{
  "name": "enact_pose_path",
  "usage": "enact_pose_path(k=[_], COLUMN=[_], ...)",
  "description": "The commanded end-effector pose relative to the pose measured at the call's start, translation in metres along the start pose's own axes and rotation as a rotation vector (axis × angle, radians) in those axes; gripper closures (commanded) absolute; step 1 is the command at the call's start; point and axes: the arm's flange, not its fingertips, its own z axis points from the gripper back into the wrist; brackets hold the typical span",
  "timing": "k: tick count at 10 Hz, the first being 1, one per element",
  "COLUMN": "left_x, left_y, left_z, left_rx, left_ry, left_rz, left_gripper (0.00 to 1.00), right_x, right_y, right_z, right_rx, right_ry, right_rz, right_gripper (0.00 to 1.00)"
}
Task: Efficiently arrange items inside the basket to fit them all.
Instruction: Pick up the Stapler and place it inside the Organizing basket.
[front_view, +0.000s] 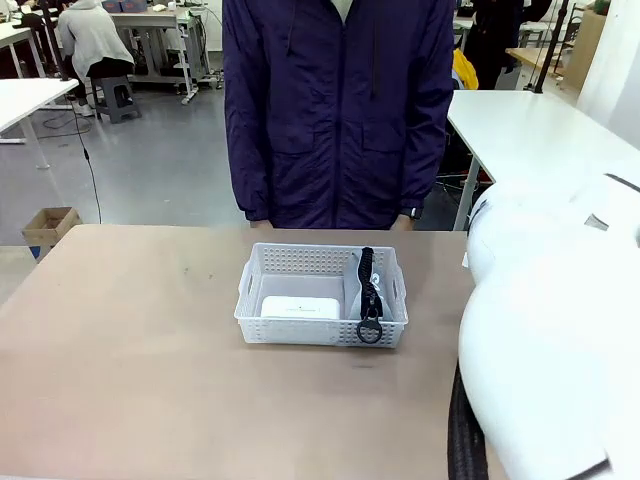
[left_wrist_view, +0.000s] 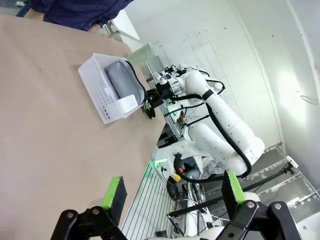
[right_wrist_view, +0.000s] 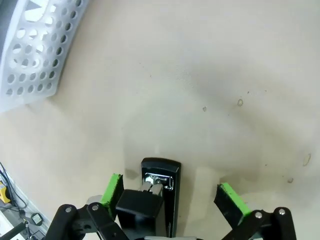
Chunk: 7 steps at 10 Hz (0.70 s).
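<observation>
The basket (front_view: 300, 262) is set on the tan table (front_view: 130, 350), grey floor (front_view: 150, 170) beyond. Left gripper (left_wrist_view: 173, 182) and right gripper (right_wrist_view: 170, 185) are held released.

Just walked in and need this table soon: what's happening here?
The right gripper hangs open over a black stapler lying on the table near the white basket. A white box and a grey pouch sit inside it. The left gripper hovers open, farther off. A person stands at the far side.
</observation>
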Motion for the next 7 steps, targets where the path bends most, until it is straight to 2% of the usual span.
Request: enact_pose_path(k=[1,3,7], left_x=[-0.003,-0.003,-0.003], left_y=[-0.004,-0.004,-0.004], left_z=[-0.002,-0.002,-0.002], left_rx=[0.006,0.006,0.006], left_ry=[0.001,0.001,0.001], left_rz=[0.008,0.008,0.008], left_gripper=[0.0,0.0,0.0], right_x=[-0.131,-0.135,-0.139], right_y=[0.032,0.047,0.052], right_z=[0.017,0.026,0.01], right_rx=[-0.025,-0.082,-0.152], right_ry=[-0.019,-0.011,0.085], right_rz=[0.064,0.089,0.105], right_gripper=[0.0,0.0,0.0])
